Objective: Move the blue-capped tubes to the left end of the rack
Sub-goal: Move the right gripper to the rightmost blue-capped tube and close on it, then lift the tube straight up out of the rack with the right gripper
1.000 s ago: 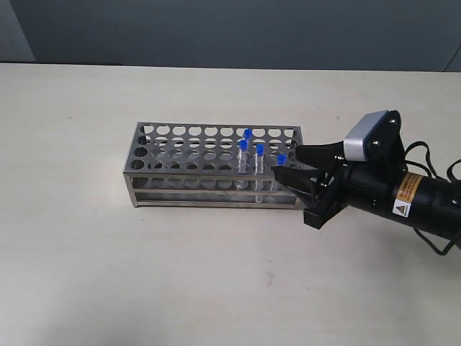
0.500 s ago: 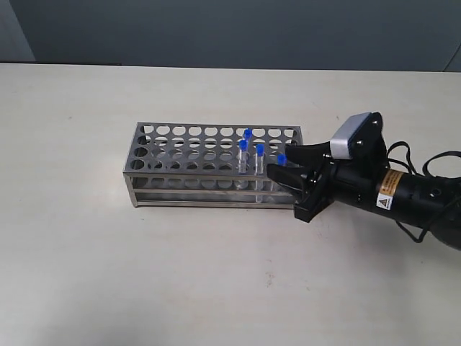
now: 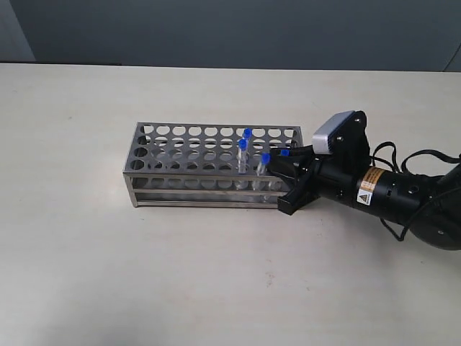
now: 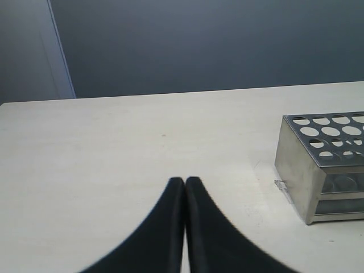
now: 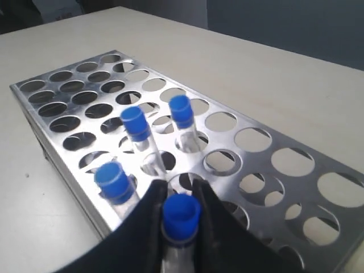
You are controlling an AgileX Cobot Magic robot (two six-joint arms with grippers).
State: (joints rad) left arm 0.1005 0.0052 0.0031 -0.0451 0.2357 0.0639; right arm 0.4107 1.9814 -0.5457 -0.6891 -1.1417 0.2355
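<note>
The steel rack (image 3: 189, 176) stands mid-table with the blue-capped tubes toward its right end. In the right wrist view my right gripper (image 5: 180, 190) is shut on one tube just below its blue cap (image 5: 181, 214), the tube still standing in the rack (image 5: 257, 157). Three more capped tubes (image 5: 116, 181) (image 5: 135, 123) (image 5: 181, 110) stand in holes just beyond it. From the exterior, the right gripper (image 3: 279, 167) reaches over the rack's right end, the held cap (image 3: 284, 153) showing above it. My left gripper (image 4: 185, 182) is shut and empty, over bare table, well away from the rack's left end (image 4: 294, 166).
The right arm's black body and cable (image 3: 403, 198) lie over the table to the right of the rack. The left part of the rack's top plate (image 3: 155, 142) has only unfilled holes. A dark wall (image 3: 230, 32) runs behind the table's far edge.
My right gripper has moved left over the rack's right end and its fingers have come together on the rightmost blue-capped tube. The neighbouring front tube has shifted slightly.
</note>
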